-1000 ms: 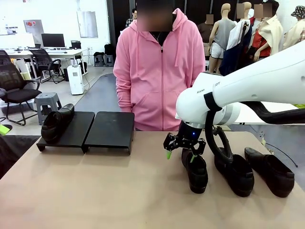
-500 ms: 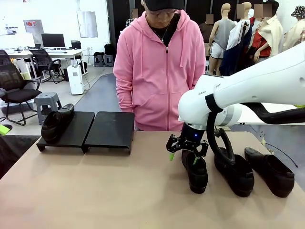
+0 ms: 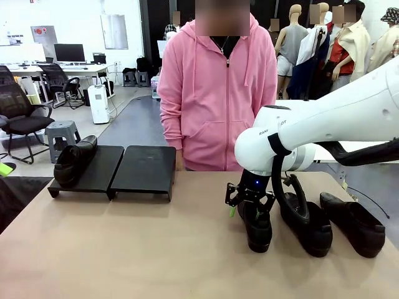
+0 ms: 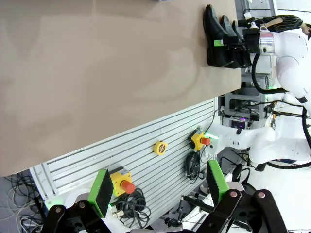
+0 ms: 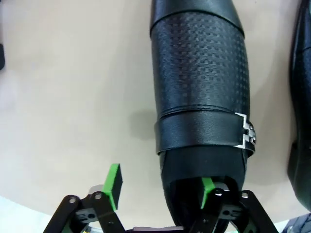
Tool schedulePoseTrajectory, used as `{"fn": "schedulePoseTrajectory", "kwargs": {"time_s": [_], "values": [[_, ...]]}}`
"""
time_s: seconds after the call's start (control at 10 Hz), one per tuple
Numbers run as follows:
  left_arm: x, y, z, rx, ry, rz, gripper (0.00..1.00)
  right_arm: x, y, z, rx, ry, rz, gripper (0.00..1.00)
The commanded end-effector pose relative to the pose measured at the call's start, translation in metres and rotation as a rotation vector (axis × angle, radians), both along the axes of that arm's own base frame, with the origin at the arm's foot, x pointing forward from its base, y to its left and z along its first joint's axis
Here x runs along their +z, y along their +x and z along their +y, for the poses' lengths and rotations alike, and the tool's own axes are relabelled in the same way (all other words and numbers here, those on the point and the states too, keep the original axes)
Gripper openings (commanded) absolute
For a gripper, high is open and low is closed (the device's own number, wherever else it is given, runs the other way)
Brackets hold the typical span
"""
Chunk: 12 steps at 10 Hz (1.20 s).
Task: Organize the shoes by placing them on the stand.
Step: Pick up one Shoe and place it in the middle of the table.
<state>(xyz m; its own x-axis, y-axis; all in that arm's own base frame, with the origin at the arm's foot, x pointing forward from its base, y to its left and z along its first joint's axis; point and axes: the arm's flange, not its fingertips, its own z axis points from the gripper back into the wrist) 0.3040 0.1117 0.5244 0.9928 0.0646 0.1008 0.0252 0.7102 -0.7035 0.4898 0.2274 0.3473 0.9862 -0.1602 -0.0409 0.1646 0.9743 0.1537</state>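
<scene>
Tan counter (image 3: 124,249) was shared w/ a person (image 3: 215,93) in a pink hoodie, who stood at its far edge, approx. mid-span. R arm (image 3: 336,118) reached from the right side and bent down over the right half of the counter.

The stand (image 3: 146,169) = two low black sloped platforms, side by side at far left of counter. Shoe A (image 3: 73,161) lay on the outer half of the left platform (image 3: 103,168). Shoes B (image 3: 257,227), C (image 3: 308,224) and D (image 3: 352,221) sat on the counter at right, in a row near each other, well apart from the stand. B was leftmost, toe away from the robot's side.

R gripper (image 3: 245,213) was low over B's heel end. In the R wrist view its jaws were apart: one pad (image 5: 208,186) inside the shoe opening, the other (image 5: 114,186) outside, w/ counter showing between it and B's side wall. No clamp seen.

L gripper (image 4: 158,189) hung off the counter's near edge, above the slatted base panel (image 4: 146,160); jaws wide apart, nothing between.

B had a strap across the vamp w/ a small metal buckle (image 5: 246,134).
</scene>
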Motion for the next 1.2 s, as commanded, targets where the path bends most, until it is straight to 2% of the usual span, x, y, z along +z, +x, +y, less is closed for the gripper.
{"fn": "schedulePoseTrajectory", "kwargs": {"time_s": [0.0, 0.8, 0.9, 1.0, 1.1], "values": [[-0.001, -0.002, 0.003, -0.015, 0.002, -0.009, 1.00, 0.000, 0.001, 0.007, -0.030, -0.036, -0.025, 0.00], [-0.001, -0.002, 0.003, -0.015, 0.002, -0.009, 1.00, 0.003, 0.004, 0.000, -0.058, -0.069, 0.035, 0.00], [-0.001, -0.002, 0.003, -0.015, 0.002, -0.009, 1.00, 0.021, -0.005, -0.005, -0.059, -0.069, 0.007, 0.00], [-0.001, -0.002, 0.003, -0.015, 0.002, -0.009, 1.00, 0.052, -0.028, -0.012, -0.069, -0.071, -0.013, 0.00], [-0.001, -0.002, 0.003, -0.015, 0.002, -0.009, 1.00, 0.083, -0.054, -0.016, -0.051, -0.062, 0.046, 0.00]]}}
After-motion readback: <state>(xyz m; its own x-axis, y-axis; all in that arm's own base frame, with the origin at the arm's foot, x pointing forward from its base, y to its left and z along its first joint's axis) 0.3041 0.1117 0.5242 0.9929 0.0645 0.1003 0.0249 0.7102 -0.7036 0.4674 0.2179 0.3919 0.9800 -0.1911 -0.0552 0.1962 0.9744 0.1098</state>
